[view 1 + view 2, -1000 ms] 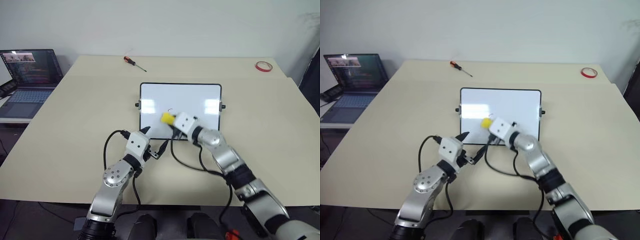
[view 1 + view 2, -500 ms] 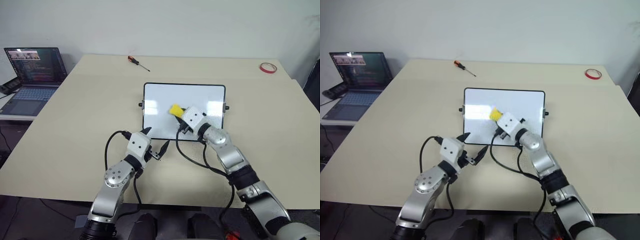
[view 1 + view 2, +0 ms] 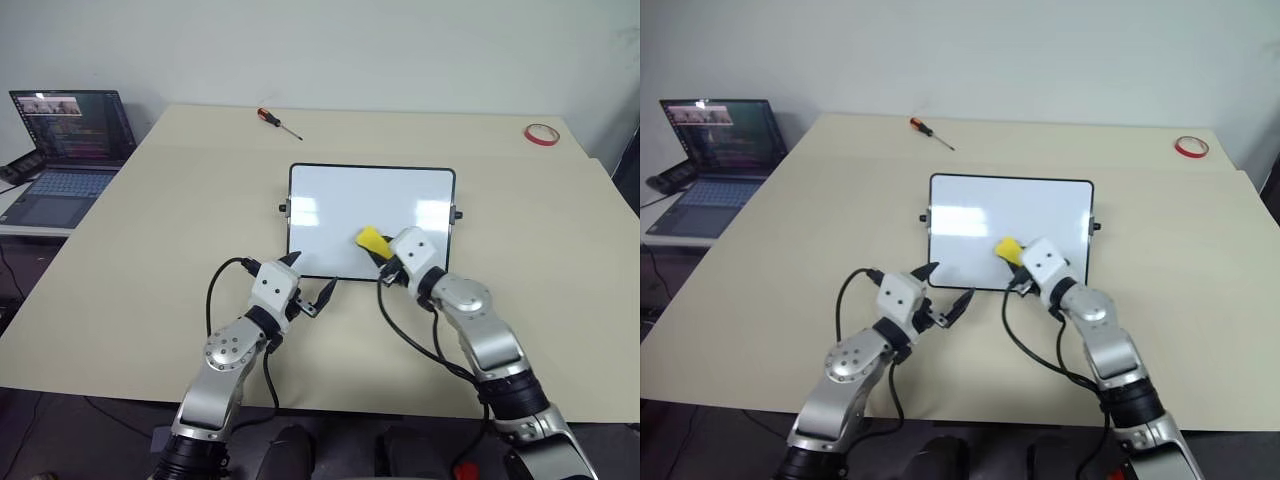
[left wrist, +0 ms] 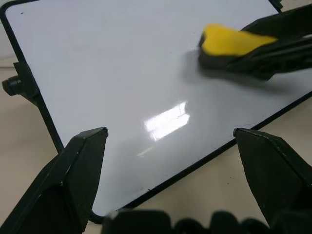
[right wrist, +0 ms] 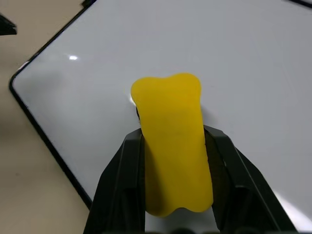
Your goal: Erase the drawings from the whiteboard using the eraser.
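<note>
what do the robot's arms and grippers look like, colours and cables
Both arms are silver-grey metal with rounded joint housings and black bands. Each wrist carries a white boxy block, and loose black cables loop beside it. The left gripper and right gripper each have two black, tapered fingers.

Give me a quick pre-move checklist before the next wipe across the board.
1. Eraser clamped in right gripper: ok, fingers shut on both its sides.
2. Eraser over the board: ok, near its lower right part; contact itself cannot tell.
3. Red marks left on the board: cannot tell, none visible, but glare and the gripper cover parts.
4. Left gripper clear of the wipe path: ok, open at the board's near edge.
5. Screwdriver and tape ring out of the way: ok, far across the table.
</note>
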`<state>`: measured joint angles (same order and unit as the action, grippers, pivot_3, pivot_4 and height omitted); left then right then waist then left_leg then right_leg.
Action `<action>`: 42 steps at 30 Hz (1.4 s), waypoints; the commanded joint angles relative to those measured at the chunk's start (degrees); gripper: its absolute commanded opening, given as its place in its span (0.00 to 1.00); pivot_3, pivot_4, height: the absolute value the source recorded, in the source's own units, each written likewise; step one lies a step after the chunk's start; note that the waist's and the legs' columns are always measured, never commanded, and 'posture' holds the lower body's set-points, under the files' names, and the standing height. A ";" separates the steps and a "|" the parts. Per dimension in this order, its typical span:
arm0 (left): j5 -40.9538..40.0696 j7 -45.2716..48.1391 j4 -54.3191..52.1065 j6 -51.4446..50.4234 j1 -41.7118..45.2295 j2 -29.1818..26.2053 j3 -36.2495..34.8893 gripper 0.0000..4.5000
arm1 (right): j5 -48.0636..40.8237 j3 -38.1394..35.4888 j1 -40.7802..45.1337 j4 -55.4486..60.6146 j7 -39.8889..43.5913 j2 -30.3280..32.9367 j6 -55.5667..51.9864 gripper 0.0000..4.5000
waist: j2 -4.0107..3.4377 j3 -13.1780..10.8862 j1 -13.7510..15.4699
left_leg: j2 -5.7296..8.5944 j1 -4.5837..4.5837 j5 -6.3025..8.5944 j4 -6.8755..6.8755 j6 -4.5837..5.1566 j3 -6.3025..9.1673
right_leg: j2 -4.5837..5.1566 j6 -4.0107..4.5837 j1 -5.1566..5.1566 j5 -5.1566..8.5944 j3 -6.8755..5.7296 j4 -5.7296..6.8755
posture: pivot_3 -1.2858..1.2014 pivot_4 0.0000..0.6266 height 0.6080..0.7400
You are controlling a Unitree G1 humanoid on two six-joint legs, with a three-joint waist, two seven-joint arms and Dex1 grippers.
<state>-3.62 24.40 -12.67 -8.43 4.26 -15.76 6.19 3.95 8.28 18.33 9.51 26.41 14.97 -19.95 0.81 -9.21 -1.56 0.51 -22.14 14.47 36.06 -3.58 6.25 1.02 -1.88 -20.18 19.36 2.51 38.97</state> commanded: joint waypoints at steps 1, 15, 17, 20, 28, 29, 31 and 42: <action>-0.67 0.48 -0.96 1.06 0.06 -0.30 -0.41 1.00 | -3.05 -3.36 -6.73 11.02 -0.49 0.87 -3.67 0.28 | 0.00 0.00 -0.01 | 0.00 -0.02 0.00 -0.03 0.00 0.00 | 0.00 -0.01 -0.02 0.01 0.01 -0.03 | 0.52 0.24 1.00; -0.98 0.34 0.58 1.11 1.18 0.72 0.16 1.00 | -2.98 -7.01 -14.56 17.37 -4.70 3.52 -7.75 0.28 | 0.00 -0.10 -0.24 | 0.00 0.05 0.01 -0.03 0.00 -0.09 | -0.02 -0.03 -0.01 0.06 -0.01 0.02 | 0.52 0.24 1.00; -2.13 2.24 1.25 1.33 2.33 0.80 0.82 1.00 | -2.57 -7.95 -14.45 17.51 -5.82 3.85 -7.86 0.28 | 0.02 -0.11 -0.19 | 0.01 0.04 0.01 -0.03 0.00 -0.10 | -0.01 -0.03 -0.01 0.06 -0.01 0.02 | 0.52 0.24 1.00; -5.21 5.80 1.99 1.18 4.16 1.54 1.79 1.00 | -1.95 -9.56 -15.28 18.40 -7.73 4.21 -8.55 0.28 | 0.03 -0.11 -0.11 | 0.02 0.03 0.01 -0.03 0.00 -0.10 | -0.01 -0.03 -0.01 0.06 -0.02 0.02 | 0.52 0.24 1.00; -11.06 22.25 6.94 1.90 11.55 0.38 7.22 1.00 | -3.43 -16.96 -20.14 25.75 -12.80 2.45 -18.01 0.28 | 0.04 -0.12 -0.10 | 0.03 -0.03 0.00 -0.02 -0.01 -0.11 | -0.02 -0.03 -0.03 0.06 -0.03 0.01 | 0.52 0.24 1.00; -11.08 25.06 8.69 2.89 13.04 -0.03 8.28 1.00 | -4.27 -18.36 -20.34 26.08 -13.30 1.67 -19.57 0.28 | 0.04 -0.12 -0.22 | 0.03 0.00 0.00 -0.02 -0.01 -0.12 | -0.03 -0.03 -0.02 0.06 -0.03 0.02 | 0.52 0.24 1.00; -10.85 30.06 12.63 5.17 16.03 -0.51 10.04 1.00 | -5.28 -20.77 -20.47 26.28 -14.20 0.52 -22.26 0.28 | 0.03 -0.11 -0.28 | 0.01 0.07 0.00 -0.02 -0.01 -0.17 | -0.09 -0.03 0.02 0.06 -0.03 0.05 | 0.52 0.24 1.00; -8.16 42.97 28.89 15.25 26.42 2.10 14.62 1.00 | -9.53 -25.70 -17.70 23.33 -16.18 -0.96 -33.08 0.28 | 0.03 -0.12 -0.28 | 0.02 0.04 0.01 -0.02 0.02 -0.21 | -0.32 -0.03 -0.01 0.06 0.01 0.04 | 0.52 0.24 1.00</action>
<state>-12.01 66.87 16.39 5.01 29.66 -14.25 20.90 -4.90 -16.84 -0.25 31.66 10.51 13.38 -52.61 0.83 -9.33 -1.84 0.52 -22.11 14.48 36.04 -3.56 6.04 0.70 -1.91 -20.19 19.42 2.52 39.02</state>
